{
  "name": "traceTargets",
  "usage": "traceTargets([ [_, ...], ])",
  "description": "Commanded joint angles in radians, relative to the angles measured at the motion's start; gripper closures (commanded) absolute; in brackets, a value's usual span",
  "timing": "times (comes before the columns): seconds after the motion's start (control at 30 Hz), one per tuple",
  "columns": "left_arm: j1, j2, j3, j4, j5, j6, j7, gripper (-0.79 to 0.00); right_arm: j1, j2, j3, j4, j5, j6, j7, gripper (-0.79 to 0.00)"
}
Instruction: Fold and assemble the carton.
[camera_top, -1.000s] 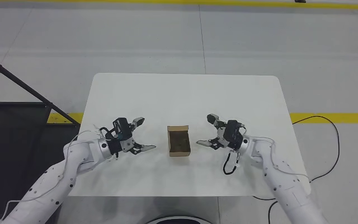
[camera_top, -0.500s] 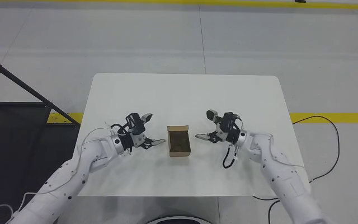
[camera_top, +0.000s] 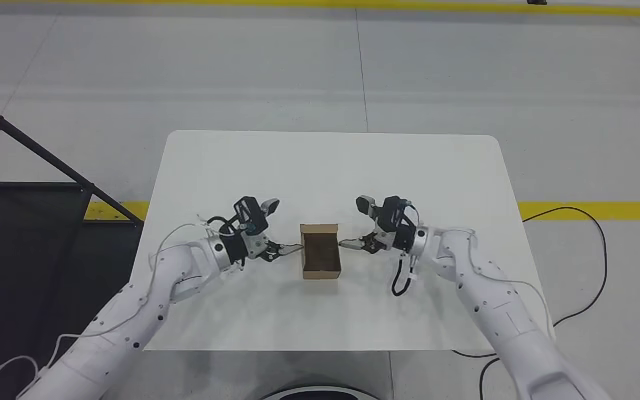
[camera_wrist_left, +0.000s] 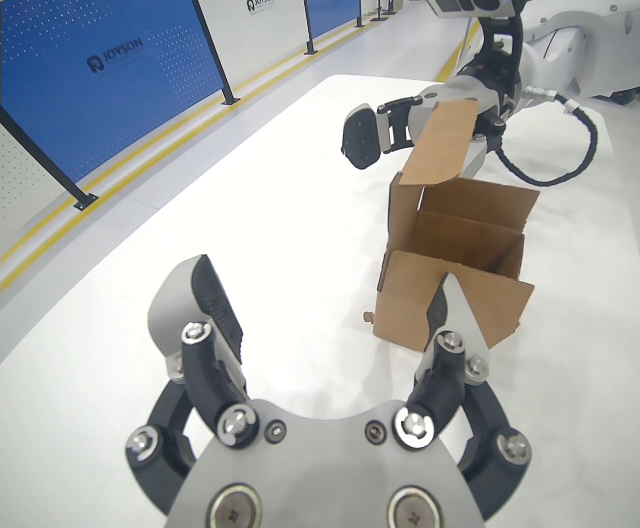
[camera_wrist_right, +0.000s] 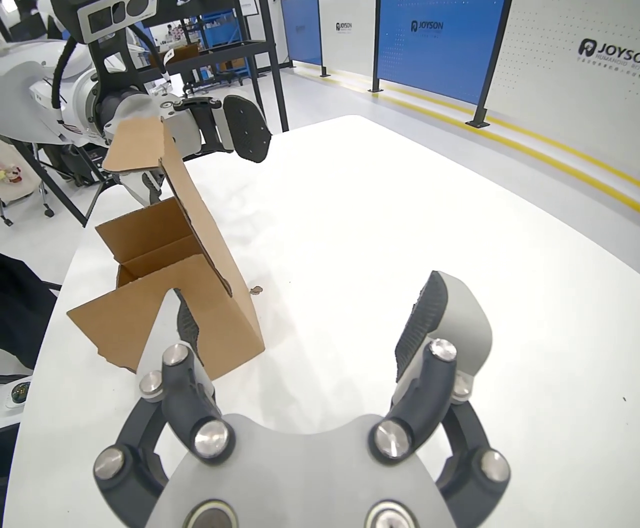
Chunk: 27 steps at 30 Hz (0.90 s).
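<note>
White worktop (camera_top: 430, 180). Brown carton (camera_top: 320, 252) mid-worktop, upright, flaps open. Left jaws and right jaws spread, empty, flanking it, a fingertip (camera_wrist_left: 452, 305) at each side flap. Likely step: folding side flaps inward. Next needs matched pushes, or carton slides.

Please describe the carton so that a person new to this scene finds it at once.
On the white table, look between the left claw and the right claw. The carton is the small open box there; its brown cardboard stands out against white and grey.
</note>
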Motion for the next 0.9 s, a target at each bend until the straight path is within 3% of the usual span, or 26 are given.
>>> traceTargets([
  [0.0, -0.003, -0.004, 0.001, 0.003, -0.003, 0.0, -0.001, -0.785, 0.005, -0.003, -0.005, 0.002, -0.002, -0.001, -0.001, -0.785],
  [0.87, -0.027, -0.042, 0.014, 0.027, 0.002, -0.057, -0.067, -0.785, 0.022, -0.023, -0.027, -0.044, -0.005, 0.011, 0.112, -0.785],
])
